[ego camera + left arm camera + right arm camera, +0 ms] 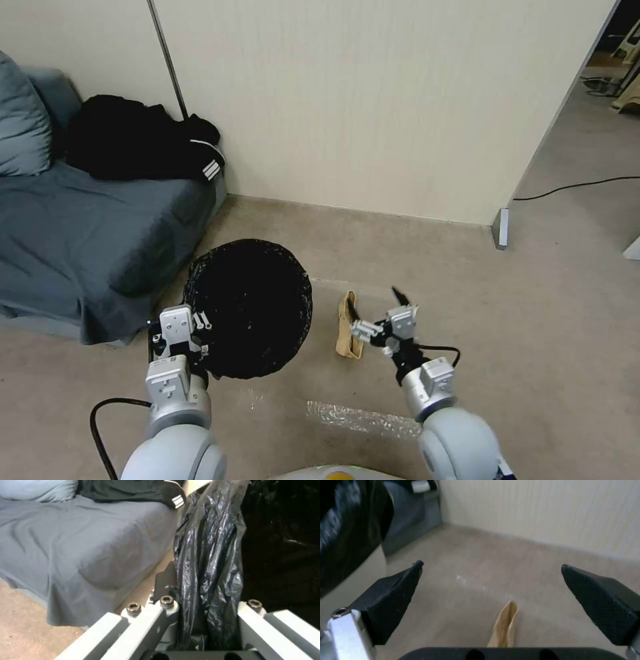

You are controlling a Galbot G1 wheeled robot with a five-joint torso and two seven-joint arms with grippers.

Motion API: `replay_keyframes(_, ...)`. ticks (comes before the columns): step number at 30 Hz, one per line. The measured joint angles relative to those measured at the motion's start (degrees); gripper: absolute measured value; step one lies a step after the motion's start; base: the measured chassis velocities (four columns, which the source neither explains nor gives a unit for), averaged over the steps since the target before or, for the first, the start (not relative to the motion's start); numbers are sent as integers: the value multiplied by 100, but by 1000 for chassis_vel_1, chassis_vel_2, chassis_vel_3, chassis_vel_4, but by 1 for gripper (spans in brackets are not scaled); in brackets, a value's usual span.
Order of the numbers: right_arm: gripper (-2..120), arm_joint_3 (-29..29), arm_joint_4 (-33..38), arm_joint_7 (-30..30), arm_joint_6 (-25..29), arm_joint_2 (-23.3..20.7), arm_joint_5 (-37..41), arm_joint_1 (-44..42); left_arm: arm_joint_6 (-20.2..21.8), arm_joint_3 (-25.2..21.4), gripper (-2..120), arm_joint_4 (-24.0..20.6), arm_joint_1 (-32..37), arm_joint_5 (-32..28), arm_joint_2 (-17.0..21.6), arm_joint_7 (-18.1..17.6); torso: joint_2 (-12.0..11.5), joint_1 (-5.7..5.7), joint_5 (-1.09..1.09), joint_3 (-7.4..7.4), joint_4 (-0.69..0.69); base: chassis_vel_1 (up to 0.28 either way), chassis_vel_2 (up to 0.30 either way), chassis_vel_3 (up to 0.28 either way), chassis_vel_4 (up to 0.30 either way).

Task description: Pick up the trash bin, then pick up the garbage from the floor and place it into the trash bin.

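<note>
My left gripper [200, 325] pinches the trash bin [250, 307] by its black rim. My right gripper [379, 313] is wide open and holds nothing, with the paper bag [347, 327] just under it.

trash bin [250, 307] white body hidden by liner, paper bag [505, 627] btm cut off

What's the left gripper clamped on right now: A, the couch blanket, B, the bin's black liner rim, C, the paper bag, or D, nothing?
B: the left gripper has the bin liner rim pinched between its fingers, while the paper bag lies on the floor by the open right gripper.
</note>
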Motion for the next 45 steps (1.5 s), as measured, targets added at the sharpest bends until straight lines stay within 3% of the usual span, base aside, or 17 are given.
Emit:
replay_keyframes(7, 100, -561, -884, 292, -308, -144, 545, 667, -70, 68, 2, 77, 40, 177, -60, 33, 0, 0, 0, 0, 2, 0, 0, 0, 0)
replay_keyframes(22, 100, -1028, -2926, 287, -142, 51, 810, 2112, -88, -11, 2, 72, 107, 163, -58, 8, 0, 0, 0, 0, 1, 0, 0, 0, 0)
replay_keyframes(30, 100, -1012, -4322, 44, 411, 322, 314, 2668, -192, -60, 2, 123, 193, 168, -51, -43, 0, 0, 0, 0, 0, 0, 0, 0, 0)
replay_keyframes(35, 99, -967, -4677, -10, 501, 462, 312, 2773, -196, -55, 2, 145, 228, 201, -55, -45, 0, 0, 0, 0, 0, 0, 0, 0, 0)
replay_keyframes(45, 83, -860, -5739, -157, 929, 766, 18, 2937, -199, -33, 2, 148, 296, 232, 0, -36, 0, 0, 0, 0, 0, 0, 0, 0, 0)
